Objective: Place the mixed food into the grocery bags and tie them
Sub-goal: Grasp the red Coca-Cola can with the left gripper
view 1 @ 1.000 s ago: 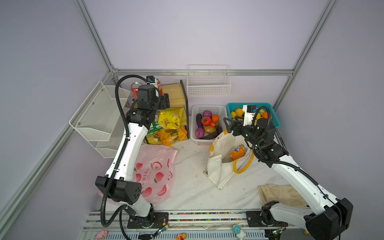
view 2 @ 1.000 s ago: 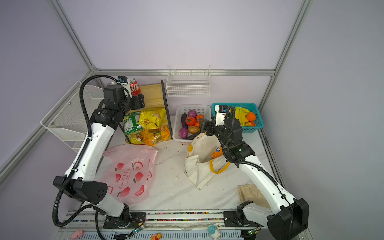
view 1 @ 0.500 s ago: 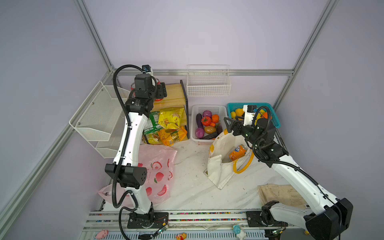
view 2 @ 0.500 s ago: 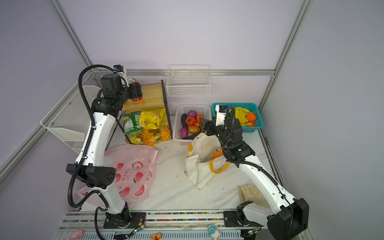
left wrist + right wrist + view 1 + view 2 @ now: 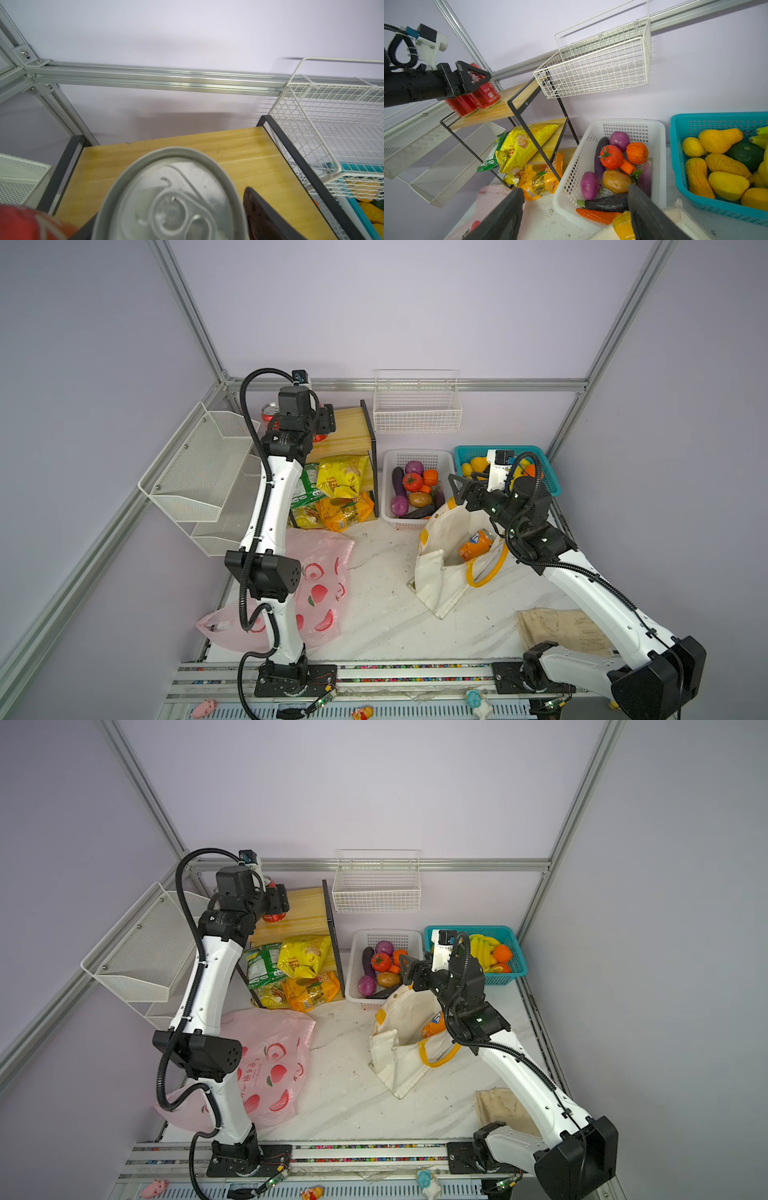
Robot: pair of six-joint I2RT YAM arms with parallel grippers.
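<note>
The left gripper is at the far left, over the top shelf of the wooden rack. Its jaws stand wide, and a red cola can is upright between them, on the shelf. One finger is just beside the rim of the can. Whether it presses on the can, the pictures do not tell. A second red can stands on the same shelf, just beside the first one, on its left. On the lower shelves lie yellow and green snack packets. On the table, nearer than the rack, lies the pink bag, flat, partly under the left arm.

The right gripper is also wide open and holds nothing. It hangs over the far edge of the white tote, close to the near right corner of the white basket. In this basket lie the tomato, the potato and a purple onion, among other toy vegetables. The tote is on the table, right of the middle, with its mouth open, and the orange soda can lies inside it. Right of the white basket is a teal basket with yellow fruit. A brown cloth lies at the near right, beside the right arm.
</note>
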